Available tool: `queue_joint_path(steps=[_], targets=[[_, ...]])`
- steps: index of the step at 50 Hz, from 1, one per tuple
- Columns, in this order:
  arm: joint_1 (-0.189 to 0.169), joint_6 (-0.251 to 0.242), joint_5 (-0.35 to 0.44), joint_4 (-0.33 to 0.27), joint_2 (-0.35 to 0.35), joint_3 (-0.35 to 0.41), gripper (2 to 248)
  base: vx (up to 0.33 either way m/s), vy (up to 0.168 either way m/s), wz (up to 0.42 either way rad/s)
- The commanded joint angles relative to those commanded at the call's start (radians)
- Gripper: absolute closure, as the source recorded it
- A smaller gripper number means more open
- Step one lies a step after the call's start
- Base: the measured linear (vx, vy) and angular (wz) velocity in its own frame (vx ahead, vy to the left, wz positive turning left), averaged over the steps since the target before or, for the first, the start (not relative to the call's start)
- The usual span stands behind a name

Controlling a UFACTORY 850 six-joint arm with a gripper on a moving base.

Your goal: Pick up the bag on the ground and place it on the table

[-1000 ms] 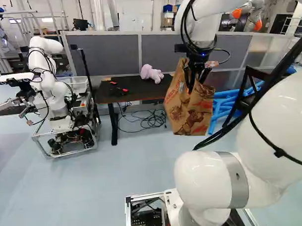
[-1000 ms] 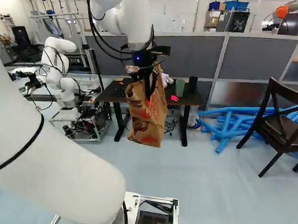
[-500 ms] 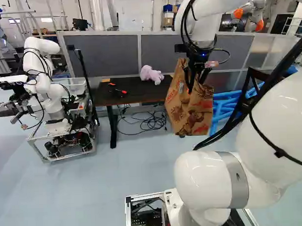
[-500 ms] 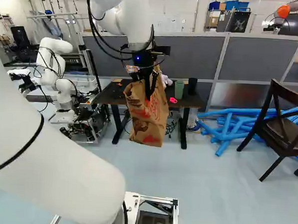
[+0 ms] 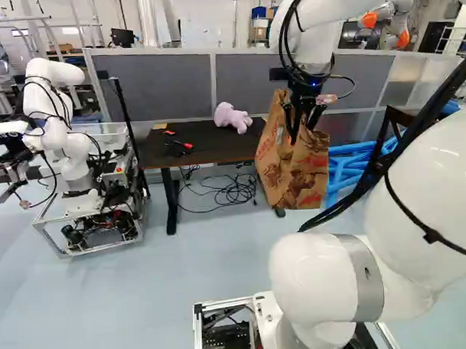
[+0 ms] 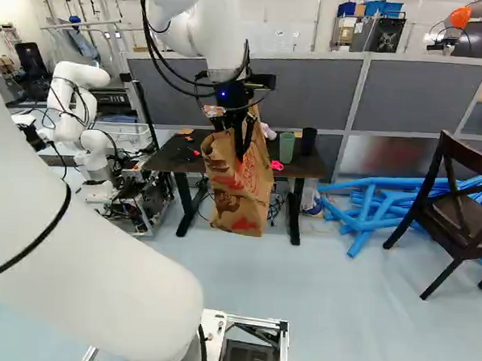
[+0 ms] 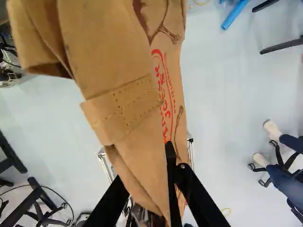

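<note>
My gripper (image 5: 295,130) is shut on the top of the brown paper bag (image 5: 294,176), which hangs below it, clear of the floor. In the wrist view the gripper (image 7: 147,177) has its black fingers on either side of the folded paper (image 7: 125,109). The dark-topped table (image 5: 205,151) stands beyond the bag; in the right base view the bag (image 6: 239,188) covers the middle of the table's front. On the table lie a pink plush toy (image 5: 232,117) and red-and-black tools (image 5: 180,144).
A green cup (image 6: 286,147) and a black cup (image 6: 308,141) stand on the table. Another robot (image 5: 72,165) is left of it. Blue tubes (image 6: 373,208) lie right of it, near a dark chair (image 6: 458,200). Grey partitions (image 6: 423,93) rise behind; cables (image 5: 230,191) lie beneath the table.
The base has moved: table and other robot have shifted leftward and grown a little nearer in the base views. The arm holds its pose, with the bag still gripped.
</note>
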Motion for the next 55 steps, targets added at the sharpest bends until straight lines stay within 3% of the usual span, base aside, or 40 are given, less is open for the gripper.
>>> queue_joint_path(steps=[15,55], targets=[[0.0,0.0,0.0,0.0,0.0,0.0,224,0.11,-0.044,0.016],[0.0,0.0,0.0,0.0,0.0,0.0,224,0.114,-0.011,0.159]])
